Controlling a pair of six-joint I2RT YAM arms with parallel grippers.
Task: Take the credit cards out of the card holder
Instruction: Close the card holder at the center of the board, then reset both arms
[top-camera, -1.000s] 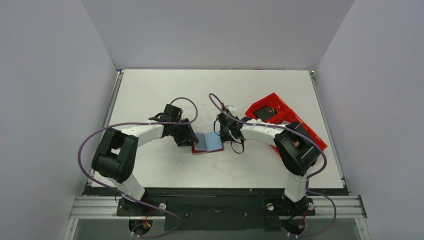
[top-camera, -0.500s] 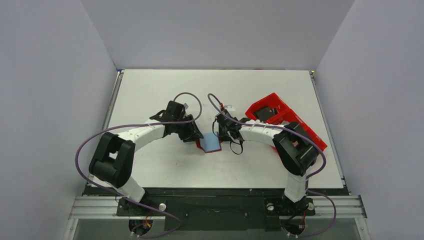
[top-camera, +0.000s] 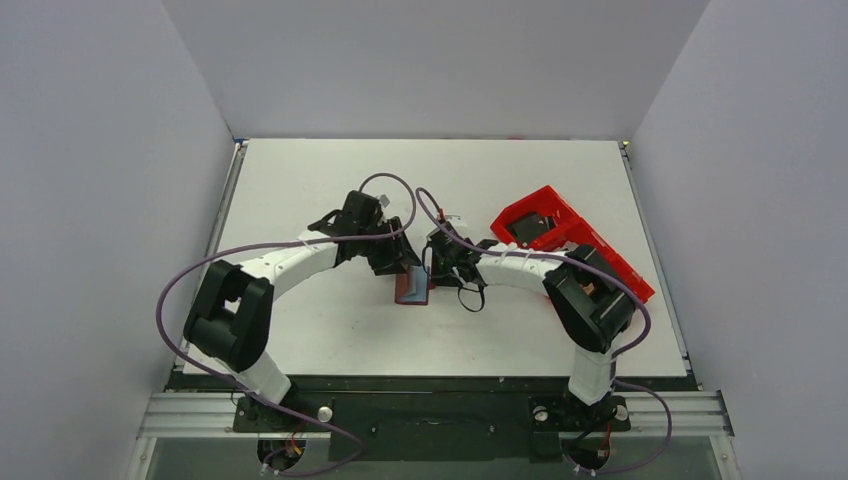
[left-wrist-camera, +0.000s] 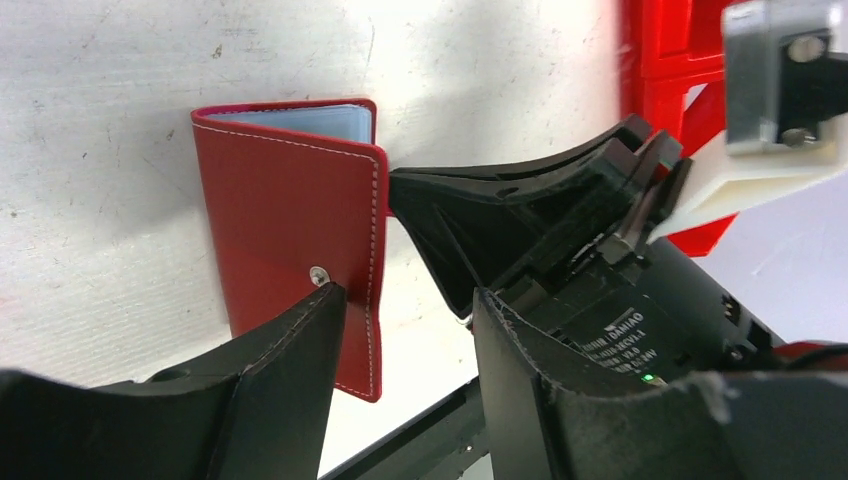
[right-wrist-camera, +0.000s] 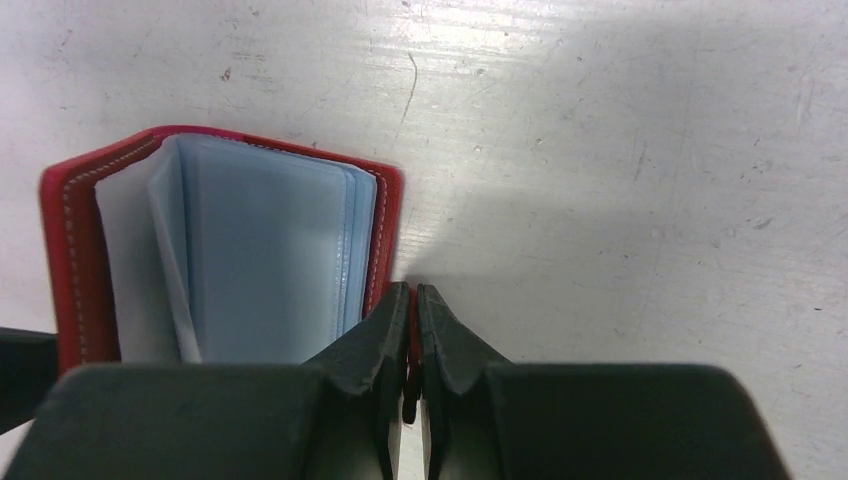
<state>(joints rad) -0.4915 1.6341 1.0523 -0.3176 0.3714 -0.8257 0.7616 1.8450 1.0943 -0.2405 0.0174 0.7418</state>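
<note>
card holder (top-camera: 412, 289) now half-shut; "damiao" on right wrist motor (left-wrist-camera: 640, 330)

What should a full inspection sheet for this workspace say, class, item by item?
Surface: white tabletop, lightly scuffed.
Job's things: dark-red folding leather card holder, part open; light-blue card leaves inside, none out.
Clutter: bright red plastic compartment tray, at right.
End effectors: left end effector open, one finger at the cover; right end effector shut on the holder's edge.
Cables: purple cables looping off both arms.
Surroundings: plain grey walls on three sides.
</note>
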